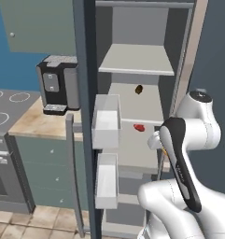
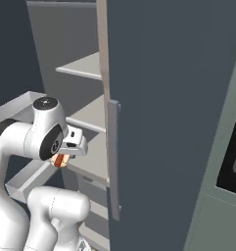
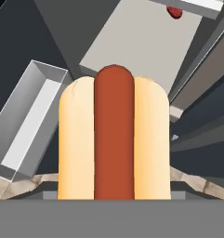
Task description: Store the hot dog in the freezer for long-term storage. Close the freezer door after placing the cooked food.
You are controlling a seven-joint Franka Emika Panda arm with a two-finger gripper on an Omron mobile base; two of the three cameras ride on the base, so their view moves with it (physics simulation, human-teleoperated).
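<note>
Since the hot dog [image 3: 114, 139] looks light and soft-bunned, the fingers pinching its bun sides should squeeze only gently near the freezer [image 1: 137, 112].

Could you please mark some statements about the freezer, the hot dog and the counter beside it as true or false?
1. The freezer door stands open. True.
2. The hot dog lies on a freezer shelf. False: it is held at the gripper, in front of the shelves.
3. A small red item sits on a shelf inside the freezer. True.
4. The coffee machine stands on the floor. False: it stands on the wooden counter, left of the open door.
5. The white bins on the inside of the door are full of food. False: the ones in view look empty.
</note>
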